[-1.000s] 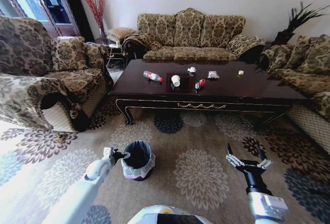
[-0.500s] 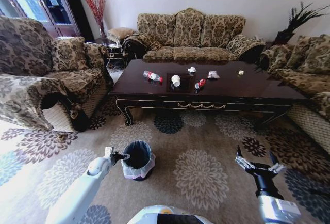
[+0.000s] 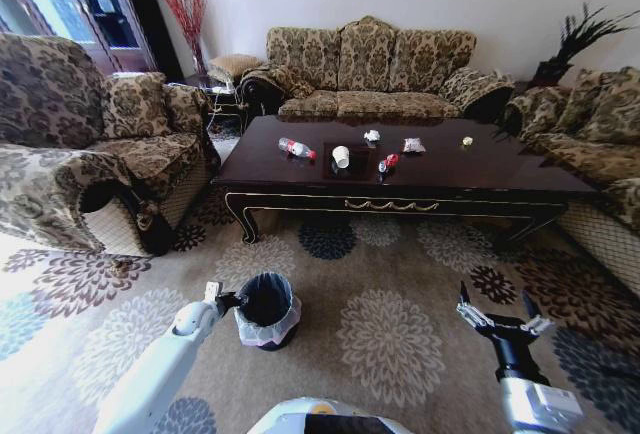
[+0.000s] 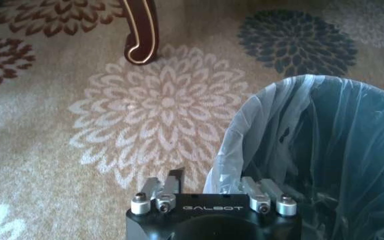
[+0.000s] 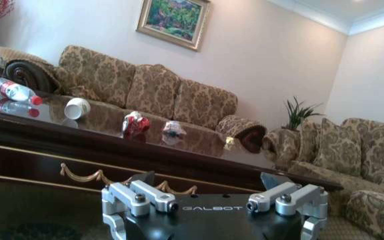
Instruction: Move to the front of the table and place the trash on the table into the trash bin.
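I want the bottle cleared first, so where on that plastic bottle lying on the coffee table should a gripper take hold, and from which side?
Probably the labelled middle of the bottle, coming from above with the fingers across its width. It lies on its side on the table, red cap toward the paper cup, so its round body is the broadest exposed part.

On the table [image 3: 480, 176] lie one bottle [image 3: 295, 147], one cup [image 3: 341, 156], one wrapper [image 3: 388, 162] and three paper wads [image 3: 372, 136]; one bin [image 3: 266, 309] stands below.

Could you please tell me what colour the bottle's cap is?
Red, matching the label; the bottle shows best in the right wrist view.
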You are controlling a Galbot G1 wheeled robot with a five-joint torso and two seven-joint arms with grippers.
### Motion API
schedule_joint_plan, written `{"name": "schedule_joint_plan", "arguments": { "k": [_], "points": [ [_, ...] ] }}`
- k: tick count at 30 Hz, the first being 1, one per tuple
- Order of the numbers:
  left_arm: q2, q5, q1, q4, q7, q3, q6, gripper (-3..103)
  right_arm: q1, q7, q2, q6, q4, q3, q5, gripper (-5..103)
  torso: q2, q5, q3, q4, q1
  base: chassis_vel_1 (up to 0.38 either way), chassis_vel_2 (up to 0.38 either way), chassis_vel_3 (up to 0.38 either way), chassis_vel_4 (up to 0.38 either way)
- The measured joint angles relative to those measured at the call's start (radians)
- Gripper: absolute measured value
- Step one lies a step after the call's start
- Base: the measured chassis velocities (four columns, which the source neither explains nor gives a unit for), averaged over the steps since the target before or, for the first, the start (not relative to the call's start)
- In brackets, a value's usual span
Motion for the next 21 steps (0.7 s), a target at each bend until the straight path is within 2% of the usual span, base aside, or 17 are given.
{"name": "schedule_joint_plan", "arguments": {
  "k": [2,3,5,6,8,9,11,12,21],
  "points": [
    [-0.002,0.014,0.004,-0.002,0.002,-0.001,-0.002,42,0.004,0.001,-0.002,-0.002,-0.003,-0.002,0.000,100,0.000,0.0000,0.000,-0.0002,0.000,0.000,0.000,0.000,0.000],
    [-0.002,0.019,0.007,-0.004,0.002,-0.001,-0.003,31,0.006,0.002,-0.004,-0.003,-0.004,-0.003,0.001,100,0.000,-0.0003,0.000,-0.0003,0.000,0.000,0.000,0.000,0.000],
    [-0.003,0.022,0.010,-0.008,0.002,-0.002,-0.004,31,0.007,0.002,-0.005,-0.003,-0.007,-0.003,0.001,100,0.000,-0.0006,0.000,-0.0003,0.000,0.000,0.000,0.000,0.000],
    [-0.003,0.024,0.012,-0.010,0.002,-0.003,-0.004,20,0.008,0.002,-0.006,-0.003,-0.010,-0.003,0.002,100,0.000,-0.0009,0.000,-0.0003,0.000,0.000,0.000,0.000,0.000],
    [-0.003,0.024,0.014,-0.012,0.003,-0.003,-0.005,20,0.009,0.003,-0.007,-0.003,-0.011,-0.003,0.003,100,0.000,-0.0010,0.000,-0.0003,0.000,0.000,0.000,0.000,0.000],
    [-0.003,0.025,0.015,-0.014,0.003,-0.003,-0.006,10,0.009,0.003,-0.007,-0.003,-0.012,-0.003,0.004,100,0.000,-0.0011,0.000,-0.0004,0.000,0.000,0.000,0.000,0.000],
    [-0.004,0.026,0.016,-0.016,0.004,-0.004,-0.007,10,0.009,0.003,-0.007,-0.003,-0.013,-0.003,0.004,100,0.000,-0.0011,0.000,-0.0004,0.000,0.000,0.000,0.000,0.000],
    [-0.005,0.026,0.016,-0.018,0.002,-0.005,-0.009,2,0.009,0.003,-0.006,-0.003,-0.014,-0.003,0.004,100,0.000,-0.0014,0.000,-0.0003,0.000,0.000,0.000,0.000,0.000],
    [-0.006,0.024,0.032,-0.053,-0.008,-0.020,-0.023,0,0.007,0.008,-0.009,-0.008,-0.004,-0.002,0.008,100,-0.001,-0.0018,0.001,0.0000,0.000,0.000,0.000,0.000,0.000]
  ]
}}
